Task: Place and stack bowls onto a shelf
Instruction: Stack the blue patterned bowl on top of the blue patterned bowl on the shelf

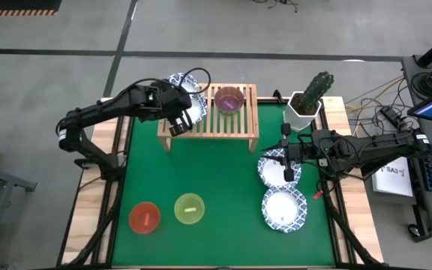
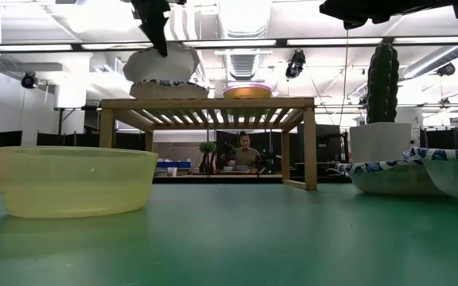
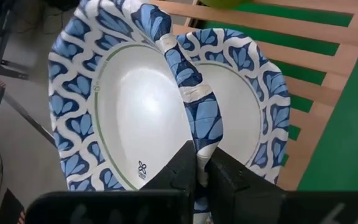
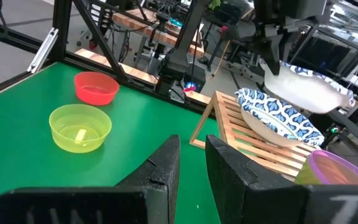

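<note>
My left gripper (image 1: 182, 112) is over the left end of the light-wood shelf (image 1: 238, 129), shut on a white bowl with a blue patterned rim (image 4: 312, 87). A second white bowl (image 4: 278, 119) lies on the shelf's slats just below it. A purple bowl (image 1: 229, 100) sits on the shelf's middle. Two more white bowls (image 1: 279, 171) (image 1: 283, 208) lie on the green table at the right. My right gripper (image 1: 287, 166) hovers over the nearer-to-shelf one, slightly open and empty. The yellow bowl (image 1: 190, 209) and the red bowl (image 1: 145, 217) stand at the near left. My left gripper pinches the held bowl's rim (image 3: 199, 140) between its two fingers, one finger inside the bowl and one outside. The fingers come from above, pointing down. The bowl is lifted clear and tilted, just above the bowl on the shelf.
A white pot with a cactus (image 1: 307, 101) stands right of the shelf at the far right. The green table (image 1: 216, 176) lies open between the shelf and the near bowls. A person (image 2: 245, 151) shows far behind the table in the low view.
</note>
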`<state>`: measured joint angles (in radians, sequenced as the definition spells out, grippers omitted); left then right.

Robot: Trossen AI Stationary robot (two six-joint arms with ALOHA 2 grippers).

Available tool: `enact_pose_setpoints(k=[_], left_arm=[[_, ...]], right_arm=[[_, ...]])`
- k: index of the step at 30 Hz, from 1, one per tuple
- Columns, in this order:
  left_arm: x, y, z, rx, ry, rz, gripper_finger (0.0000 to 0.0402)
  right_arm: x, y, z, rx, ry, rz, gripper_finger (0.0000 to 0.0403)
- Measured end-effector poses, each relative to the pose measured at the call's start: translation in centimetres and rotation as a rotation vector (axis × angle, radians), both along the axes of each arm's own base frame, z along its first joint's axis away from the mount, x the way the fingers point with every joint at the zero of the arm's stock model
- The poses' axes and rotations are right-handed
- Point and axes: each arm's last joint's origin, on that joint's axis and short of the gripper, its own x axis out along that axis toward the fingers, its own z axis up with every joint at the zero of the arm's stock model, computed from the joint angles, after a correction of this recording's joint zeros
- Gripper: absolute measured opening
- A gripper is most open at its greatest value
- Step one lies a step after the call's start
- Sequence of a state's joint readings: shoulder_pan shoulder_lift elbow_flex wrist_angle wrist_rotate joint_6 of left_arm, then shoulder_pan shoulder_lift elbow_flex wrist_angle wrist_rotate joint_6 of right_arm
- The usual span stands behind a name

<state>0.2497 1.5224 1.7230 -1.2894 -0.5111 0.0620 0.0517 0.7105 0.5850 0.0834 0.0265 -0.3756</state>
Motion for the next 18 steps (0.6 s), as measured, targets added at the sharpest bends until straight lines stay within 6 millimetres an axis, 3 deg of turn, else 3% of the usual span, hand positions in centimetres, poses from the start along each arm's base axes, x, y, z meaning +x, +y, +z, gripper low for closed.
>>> enact_pose_setpoints(k=[18], left_arm=[[1.8, 0.6, -1.7, -0.012, 0.055, 0.002, 0.012]], right_arm=[[0.0, 0.0, 0.0, 0.008, 0.001, -0.001, 0.0068]])
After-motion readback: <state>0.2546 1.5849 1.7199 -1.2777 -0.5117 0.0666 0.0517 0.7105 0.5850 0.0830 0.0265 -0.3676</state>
